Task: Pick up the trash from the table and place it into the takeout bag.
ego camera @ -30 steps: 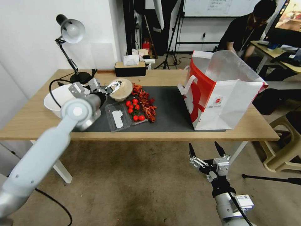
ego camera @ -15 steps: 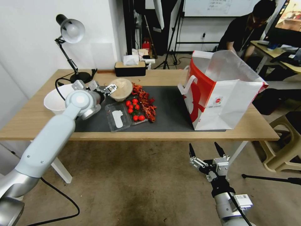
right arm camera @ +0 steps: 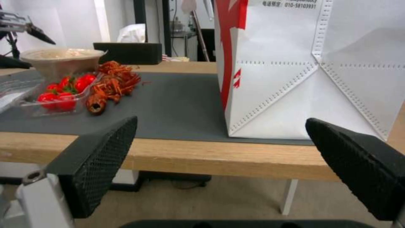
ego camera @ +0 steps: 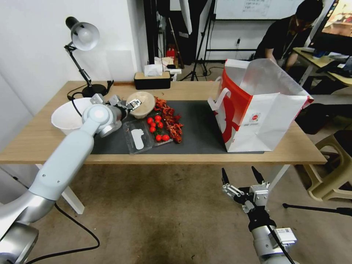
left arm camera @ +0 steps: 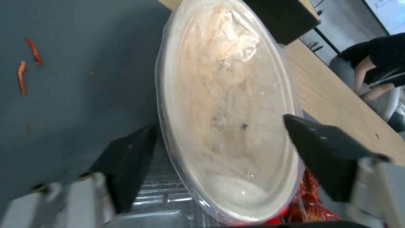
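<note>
The left hand [ego camera: 132, 104] is spread wide, its two dark fingers [left arm camera: 126, 164] straddling the near rim of the round tan bowl [ego camera: 142, 103] without yet pinching it. The bowl sits directly ahead of that hand on the dark mat [ego camera: 198, 128] of the desk [ego camera: 36, 139], film-covered, with its opening facing up. The takeout bag [ego camera: 256, 110] stands well off to that hand's right, mouth up. The right hand [ego camera: 240, 178] hangs in front of the desk edge, spread wide and empty, nearer the bag than the bowl.
</note>
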You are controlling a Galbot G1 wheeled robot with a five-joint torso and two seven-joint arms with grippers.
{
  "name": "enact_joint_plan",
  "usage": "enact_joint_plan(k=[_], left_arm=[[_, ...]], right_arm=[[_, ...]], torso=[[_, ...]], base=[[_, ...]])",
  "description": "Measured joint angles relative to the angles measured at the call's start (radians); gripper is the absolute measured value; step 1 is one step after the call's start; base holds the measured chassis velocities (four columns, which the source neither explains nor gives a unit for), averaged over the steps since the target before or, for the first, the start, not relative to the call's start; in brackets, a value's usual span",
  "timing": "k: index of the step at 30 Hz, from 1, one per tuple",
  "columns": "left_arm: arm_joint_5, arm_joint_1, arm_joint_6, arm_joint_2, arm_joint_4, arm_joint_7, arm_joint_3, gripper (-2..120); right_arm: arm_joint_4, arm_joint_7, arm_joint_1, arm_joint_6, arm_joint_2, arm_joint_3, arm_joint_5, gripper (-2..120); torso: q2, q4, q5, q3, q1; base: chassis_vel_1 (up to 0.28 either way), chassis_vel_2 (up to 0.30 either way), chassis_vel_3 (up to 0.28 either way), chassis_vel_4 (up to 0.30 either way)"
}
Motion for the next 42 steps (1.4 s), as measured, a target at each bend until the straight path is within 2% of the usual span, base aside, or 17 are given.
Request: enact_joint_plan(k=[3,4,7,8,11,12,17,18,19,20,33,34,37,38,39,41,42], left_arm=[[0.000,-0.001,-0.012,0.000,0.006,-0.001,0.003,62],[0.000,-0.001,-0.012,0.000,0.006,-0.001,0.003,62],[0.000,0.008,-0.028,0.002,0.005,0.000,0.007,48],[0.000,0.008,-0.028,0.002,0.005,0.000,0.007,48],[0.002,0.011,-0.043,0.006,-0.005,0.010,0.009,33],[0.002,0.011,-0.043,0.006,-0.005,0.010,0.009,33],[0.013,0.009,-0.054,0.010,-0.022,0.025,0.008,19],[0.015,0.008,-0.056,0.010,-0.024,0.027,0.008,13],[0.015,0.008,-0.056,0.011,-0.025,0.027,0.008,13],[0.019,0.006,-0.060,0.014,-0.031,0.034,0.008,1],[0.092,-0.027,-0.099,0.041,-0.114,0.142,0.027,0],[0.126,-0.078,-0.117,0.043,-0.149,0.178,0.055,0],[0.141,-0.136,-0.126,0.038,-0.178,0.197,0.084,0],[0.160,-0.211,-0.129,0.025,-0.209,0.220,0.131,0],[0.185,-0.285,-0.134,0.011,-0.237,0.246,0.188,0],[0.187,-0.289,-0.135,0.010,-0.238,0.248,0.192,0],[0.204,-0.323,-0.136,0.003,-0.247,0.261,0.224,0]], right_arm=[[0.000,0.001,-0.002,0.000,0.002,0.000,-0.003,100],[0.000,0.001,-0.002,0.000,0.002,0.000,-0.003,100],[0.000,0.001,-0.004,0.001,0.005,-0.001,-0.007,100],[0.000,0.001,-0.004,0.001,0.005,-0.001,-0.007,100],[0.000,0.006,-0.006,0.001,0.007,-0.002,-0.011,100],[0.000,0.006,-0.006,0.001,0.007,-0.002,-0.011,100],[0.000,0.009,-0.007,0.001,0.009,-0.002,-0.015,100],[0.000,0.009,-0.008,0.001,0.009,-0.002,-0.015,100],[0.000,0.009,-0.008,0.001,0.009,-0.002,-0.016,100],[0.001,0.010,-0.008,0.002,0.010,-0.002,-0.017,100],[0.004,0.010,-0.009,0.004,0.012,-0.002,-0.022,100],[0.006,0.010,-0.009,0.005,0.011,-0.001,-0.022,100],[0.008,0.010,-0.009,0.005,0.011,-0.001,-0.022,100],[0.009,0.010,-0.009,0.005,0.012,-0.001,-0.023,100],[0.010,0.010,-0.010,0.004,0.013,0.000,-0.024,100],[0.010,0.010,-0.010,0.004,0.013,0.000,-0.024,100],[0.012,0.010,-0.010,0.004,0.014,0.001,-0.024,100]], torso=[[0.000,0.0002,-0.0001,0.000,0.000],[0.000,0.0002,-0.0001,0.000,0.000],[0.000,0.0002,-0.0003,0.000,0.000],[0.000,0.0002,-0.0003,0.000,0.000],[0.000,0.0002,-0.0001,0.000,0.000],[0.000,0.0002,-0.0001,0.000,0.000],[0.000,0.0001,-0.0001,0.000,0.000],[0.000,0.0001,-0.0001,0.000,0.000],[0.000,0.0001,-0.0002,0.000,0.000],[0.000,0.0001,0.0000,0.000,0.000],[0.000,0.0002,0.0000,0.000,0.000],[0.000,0.0004,-0.0004,0.000,0.000],[0.000,0.0000,0.0006,0.000,0.000],[0.000,0.0003,-0.0004,0.000,0.000],[0.000,-0.0003,0.0008,0.000,0.000],[0.000,-0.0003,0.0009,0.000,0.000],[0.000,-0.0002,0.0012,0.000,0.000]], base=[[0.000,0.000,0.000,0.000],[0.000,0.000,0.000,0.000],[0.000,0.000,0.000,0.000],[0.000,0.000,0.000,0.000],[0.000,0.000,0.000,0.000],[0.000,0.000,0.000,0.000],[0.000,0.000,0.000,0.000],[0.000,0.000,0.000,0.000],[0.000,0.000,0.000,0.000],[0.000,0.000,0.000,0.000],[0.000,0.000,0.000,0.000],[0.000,0.000,0.000,0.000],[0.000,0.000,0.000,0.000],[0.000,0.000,0.000,0.000],[0.000,0.000,0.000,0.000],[0.000,0.000,0.000,0.000],[0.000,0.000,0.000,0.000]])
